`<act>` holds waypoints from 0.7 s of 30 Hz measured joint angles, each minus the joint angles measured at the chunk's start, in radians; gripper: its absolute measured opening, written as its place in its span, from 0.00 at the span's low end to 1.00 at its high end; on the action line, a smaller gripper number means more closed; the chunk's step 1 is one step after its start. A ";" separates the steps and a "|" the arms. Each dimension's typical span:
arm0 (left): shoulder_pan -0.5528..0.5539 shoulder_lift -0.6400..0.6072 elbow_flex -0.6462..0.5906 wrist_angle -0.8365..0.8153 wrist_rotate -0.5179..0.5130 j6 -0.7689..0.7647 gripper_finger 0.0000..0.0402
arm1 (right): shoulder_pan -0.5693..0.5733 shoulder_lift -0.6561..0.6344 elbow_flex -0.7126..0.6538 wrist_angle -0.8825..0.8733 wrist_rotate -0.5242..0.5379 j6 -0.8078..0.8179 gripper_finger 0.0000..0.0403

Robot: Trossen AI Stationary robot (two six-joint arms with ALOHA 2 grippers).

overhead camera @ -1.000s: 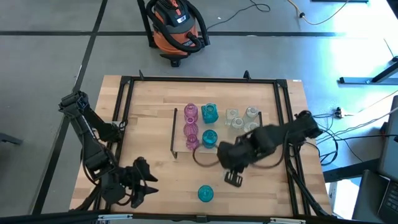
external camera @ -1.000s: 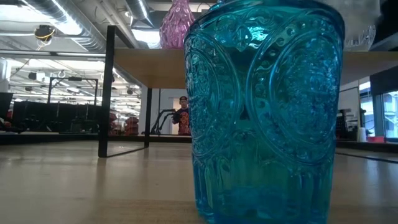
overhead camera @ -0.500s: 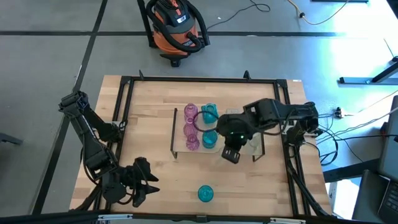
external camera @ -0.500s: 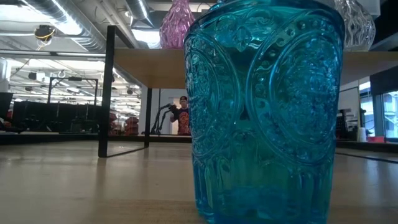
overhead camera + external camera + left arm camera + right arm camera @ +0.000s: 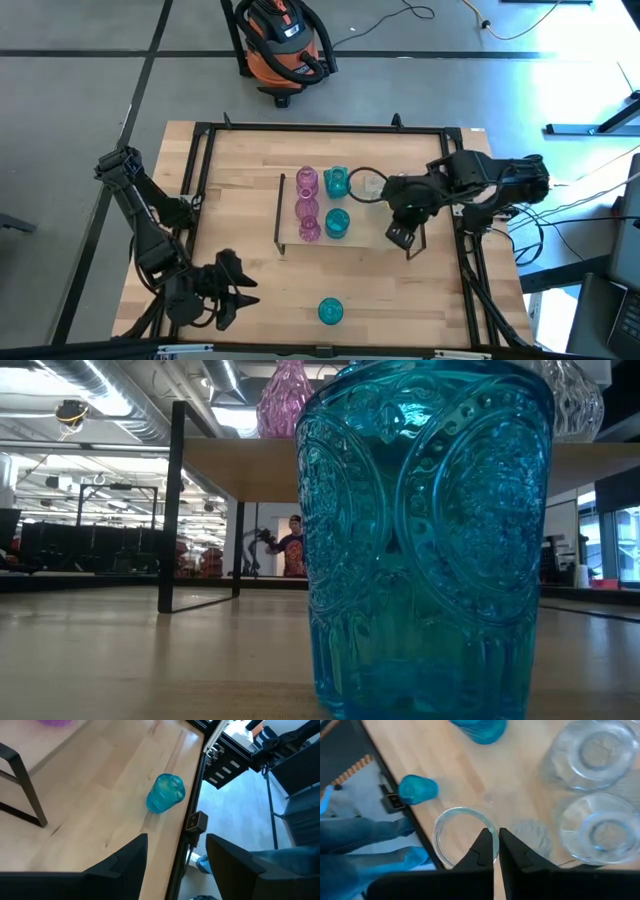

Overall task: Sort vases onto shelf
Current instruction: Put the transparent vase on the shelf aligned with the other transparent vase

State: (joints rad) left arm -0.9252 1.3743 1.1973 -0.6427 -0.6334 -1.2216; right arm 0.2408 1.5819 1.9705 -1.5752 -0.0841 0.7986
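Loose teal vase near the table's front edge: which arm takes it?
Left. The left gripper is open near the teal vase; the right gripper is over the shelf, shut on a clear vase.

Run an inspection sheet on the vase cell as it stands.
Surface: wooden tabletop, black frame.
Job's things: shelf holds three pink vases, two teal vases and clear vases; lone teal vase stands on the table near the front edge.
Clutter: nothing seen.
Grippers: right gripper above the shelf, fingers shut on the held clear vase at its rim; left gripper open, at front left.
Cables: floor cables beyond the table.
Surroundings: shop vacuum; person far behind.
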 joint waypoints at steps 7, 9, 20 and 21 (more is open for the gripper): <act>0.032 0.000 0.000 -0.001 0.031 0.020 0.49 | -0.018 -0.015 -0.073 0.007 0.049 -0.032 0.00; 0.038 0.000 0.000 0.000 0.042 0.020 0.49 | -0.030 -0.014 -0.073 0.009 0.055 -0.047 0.00; 0.040 0.000 0.000 0.004 0.047 0.020 0.49 | -0.108 -0.012 -0.073 0.006 0.066 -0.117 0.00; 0.040 0.000 0.000 0.004 0.047 0.020 0.49 | -0.113 -0.012 -0.073 0.006 0.064 -0.121 0.00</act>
State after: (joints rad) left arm -0.8856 1.3743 1.1973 -0.6388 -0.5861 -1.2017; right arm 0.1274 1.5696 1.8977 -1.5690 -0.0197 0.6780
